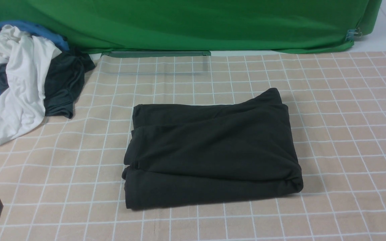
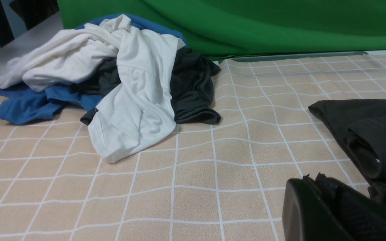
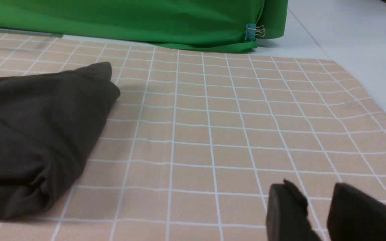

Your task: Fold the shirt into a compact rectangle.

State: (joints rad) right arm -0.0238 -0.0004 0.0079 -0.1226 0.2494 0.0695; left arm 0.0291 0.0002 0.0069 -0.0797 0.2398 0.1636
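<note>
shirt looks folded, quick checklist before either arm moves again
1. Shirt folded into a compact block: ok, though the far right corner pokes up.
2. Left gripper clear of the shirt: ok, shut, empty.
3. Right gripper clear: ok, jaws apart, nothing between them.
4. Pile of other clothes apart from the shirt: ok.
5. Tablecloth flat around the shirt: ok.
6. Logo and neck label tucked in: cannot tell.
</note>
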